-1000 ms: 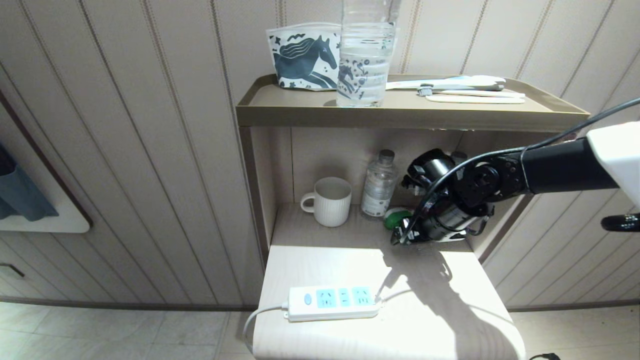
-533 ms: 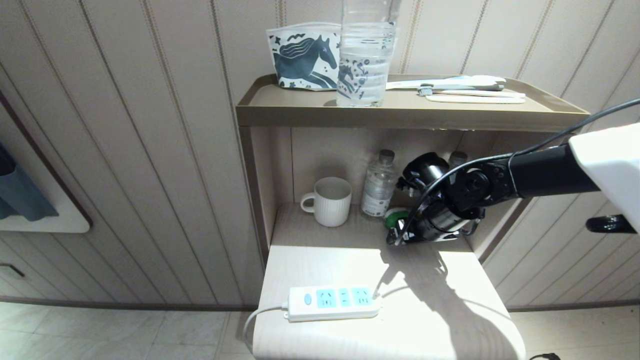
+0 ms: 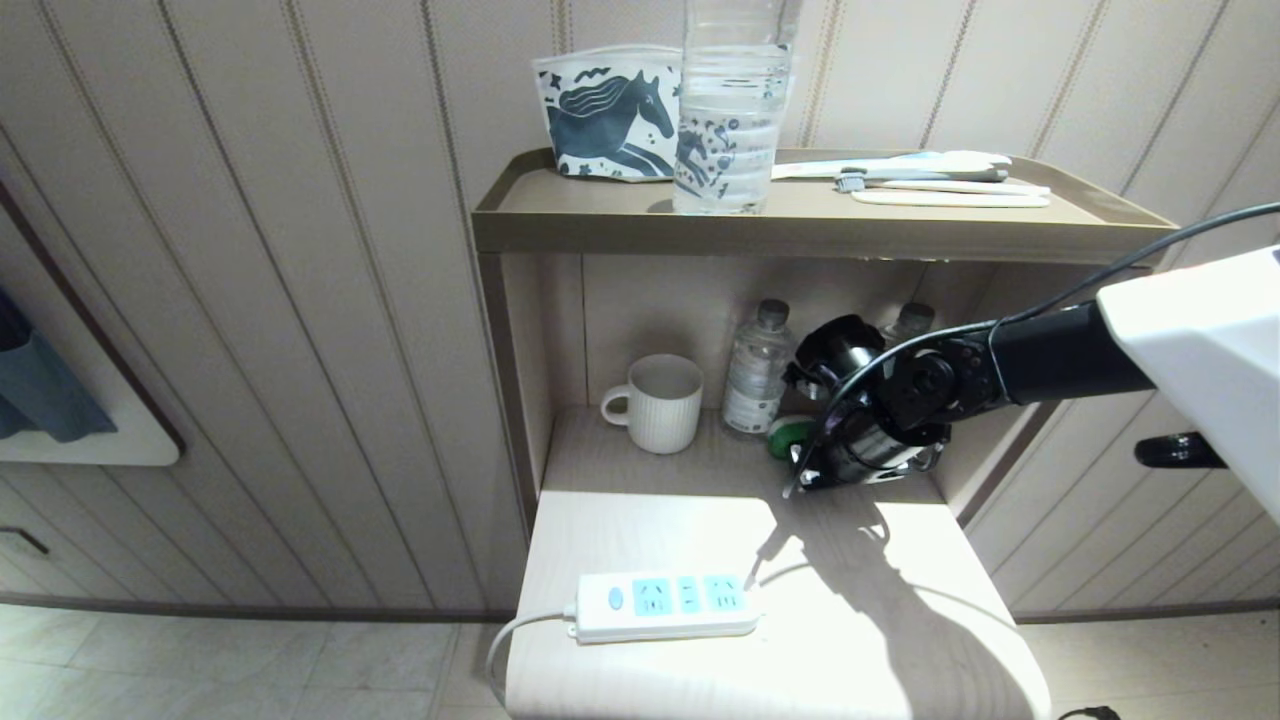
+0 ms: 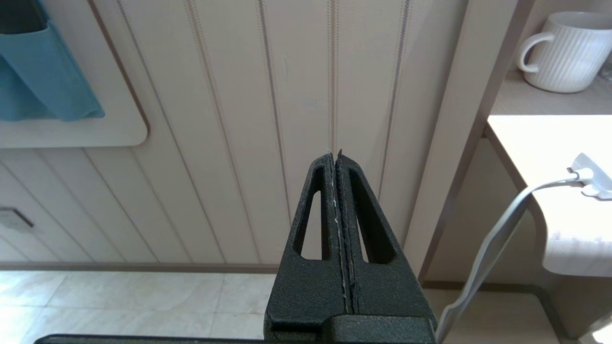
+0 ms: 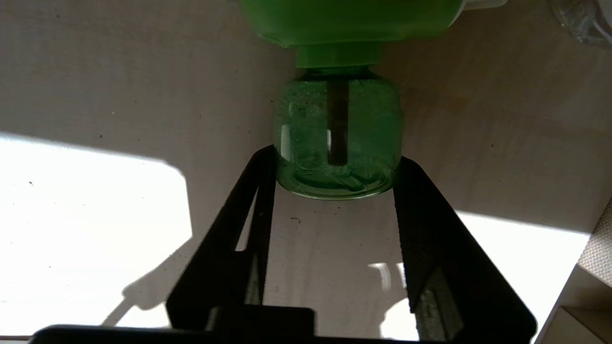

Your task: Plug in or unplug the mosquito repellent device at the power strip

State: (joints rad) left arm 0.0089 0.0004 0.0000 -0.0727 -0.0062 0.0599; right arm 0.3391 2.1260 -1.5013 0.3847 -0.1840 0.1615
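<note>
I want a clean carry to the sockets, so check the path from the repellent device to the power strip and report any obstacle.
Nothing visible blocks it. The right pincer flanks the mosquito repellent device at the back of the tabletop. Bare surface lies between it and the power strip near the front edge. The mug and small bottle stand aside.

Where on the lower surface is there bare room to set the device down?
Bare patch: the sunlit surface between the mug and the power strip. Crowded: the back right corner, where the mosquito repellent device, small bottle and right gripper cluster.
</note>
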